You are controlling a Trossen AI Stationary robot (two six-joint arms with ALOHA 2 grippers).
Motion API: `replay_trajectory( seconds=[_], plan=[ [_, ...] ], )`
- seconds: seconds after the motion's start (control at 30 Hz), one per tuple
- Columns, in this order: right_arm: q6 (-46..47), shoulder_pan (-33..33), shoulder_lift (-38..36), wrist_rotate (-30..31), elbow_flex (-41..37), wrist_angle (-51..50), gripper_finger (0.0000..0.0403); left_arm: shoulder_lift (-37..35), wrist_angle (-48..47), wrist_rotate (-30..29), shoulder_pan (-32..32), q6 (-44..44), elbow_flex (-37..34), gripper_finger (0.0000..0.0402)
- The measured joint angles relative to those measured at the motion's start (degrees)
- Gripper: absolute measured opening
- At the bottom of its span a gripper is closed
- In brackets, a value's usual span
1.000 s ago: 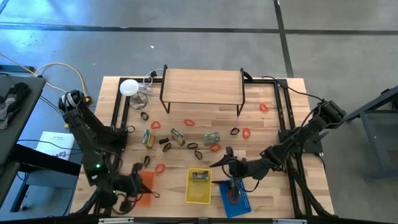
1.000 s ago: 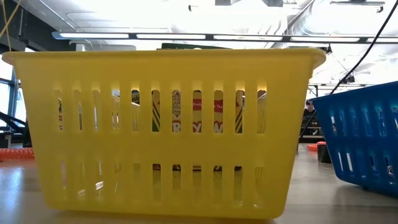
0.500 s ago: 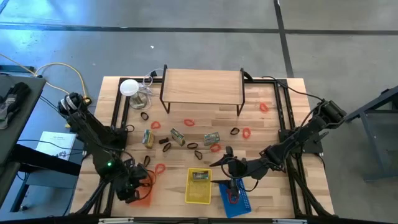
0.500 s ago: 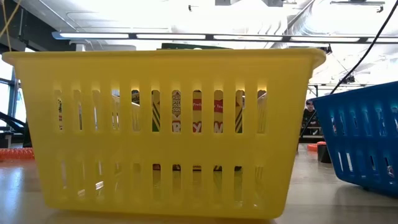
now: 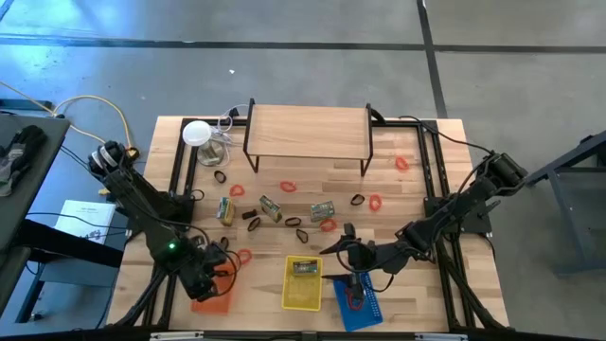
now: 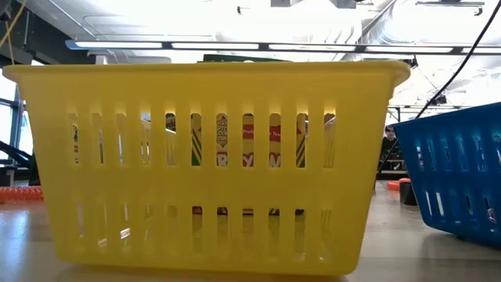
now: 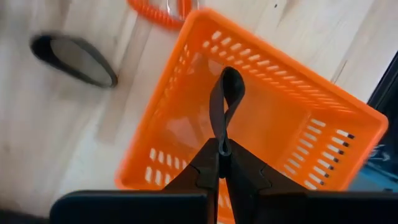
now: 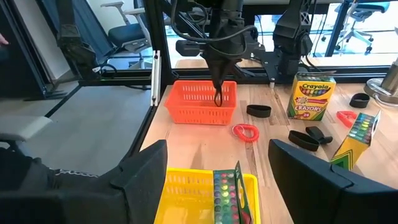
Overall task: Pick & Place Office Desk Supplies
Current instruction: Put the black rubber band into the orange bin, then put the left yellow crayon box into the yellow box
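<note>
So the left end effector (image 7: 221,149) is hanging right over the orange basket (image 5: 213,284) at the front-left of the worktop (image 5: 398,194), fingers pinched together on a black loop (image 7: 225,102). The loop sticks out from the fingertips and dangles above the basket's open top; in the right wrist view you can see it just over the rim (image 8: 219,96).

The right end effector (image 5: 352,254) sits over near the front middle, between the yellow basket (image 5: 302,282) and the blue basket (image 5: 358,301), with its fingers spread wide and nothing between them. The yellow basket has a small box with coloured dots in it (image 8: 225,193), and the blue one has something red inside, can't really tell what.

Rest of the supplies are scattered across the middle of the worktop: red rubber-band loops (image 5: 288,187), more black loops (image 5: 293,224), and a few little green boxes (image 5: 323,210), one of which reads as a crayon box (image 8: 310,94). One red loop (image 5: 243,256) lies just beside the orange basket. A wooden shelf on black legs (image 5: 308,130) stands at the back, and a white disc with clear wiring (image 5: 197,134) sits off its left corner.
</note>
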Motion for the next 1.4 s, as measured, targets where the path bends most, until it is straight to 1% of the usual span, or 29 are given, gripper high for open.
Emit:
replay_trajectory(
  seconds=[0.1, 0.33, 0.4, 0.5, 0.6, 0.7, 0.77, 0.83, 0.9, 0.93, 1.0, 1.1, 1.27, 1.33, 1.4],
  plan=[
    [-0.1, -0.5, 0.0, 0.0, 0.0, 0.0, 0.0268, 0.0, -0.3, -2.8, 0.0, 5.7, 0.0, 0.0010],
    [-0.1, -0.9, 0.0, 0.0, 0.0, 0.0, 0.0268, 0.0, -0.3, -3.1, 0.0, 7.6, 0.0, 0.0011],
    [-0.4, -0.8, 0.0, 0.0, 0.0, 0.0, 0.0268, 0.0, 0.0, -2.9, 0.0, 7.7, 0.0, 0.0016],
    [-0.5, -0.8, 0.0, 0.0, 0.0, 0.3, 0.0268, 0.0, -0.1, -2.8, 0.0, 6.2, 0.0, 0.0042],
    [-0.5, -0.6, 0.0, 0.0, 0.0, 0.0, 0.0268, 0.0, 0.0, -3.1, 0.0, 4.3, 0.0, 0.0084],
    [-0.5, -0.3, 0.0, 0.0, 0.0, -0.8, 0.0268, 0.0, 0.1, -3.2, 0.3, 4.6, 0.0, 0.0129],
    [-0.5, -0.2, 0.0, -0.6, 0.0, -0.9, 0.0268, 0.0, 0.2, -0.6, 0.4, 6.1, 0.0, 0.0153],
    [-0.6, -0.3, 0.0, -1.8, 0.0, -0.9, 0.0268, 0.0, 0.0, 5.2, 1.3, 3.8, 0.0, 0.0166],
    [-1.0, -0.3, 0.0, -2.8, 0.0, -0.9, 0.0268, 0.0, -1.3, 11.2, 2.9, 2.5, 0.0, 0.0170],
    [-1.4, -0.3, 0.0, -3.0, 0.0, -1.0, 0.0268, 0.0, -1.9, 13.0, 3.5, 1.6, 0.0, 0.0170],
    [-2.0, -0.3, 0.0, -3.4, 0.0, -1.0, 0.0268, -0.5, -2.3, 13.6, 4.7, 2.6, 0.0, 0.0169],
    [-2.6, -0.3, 0.0, -4.4, 0.0, -1.0, 0.0268, -2.1, -2.2, 13.0, 9.8, 8.7, 0.0, 0.0166],
    [-3.3, -0.3, 0.0, -4.5, 0.0, -1.0, 0.0268, -7.3, -2.3, 17.7, 21.9, 13.5, 0.6, 0.0166],
    [-3.9, -0.3, 0.0, -4.5, 0.0, -1.0, 0.0268, -10.1, -2.1, 17.5, 26.2, 16.5, 0.6, 0.0166],
    [-5.0, -0.3, 0.0, -4.5, 0.0, -1.0, 0.0268, -12.5, -0.9, 15.7, 30.3, 21.2, 0.6, 0.0166]
  ],
)
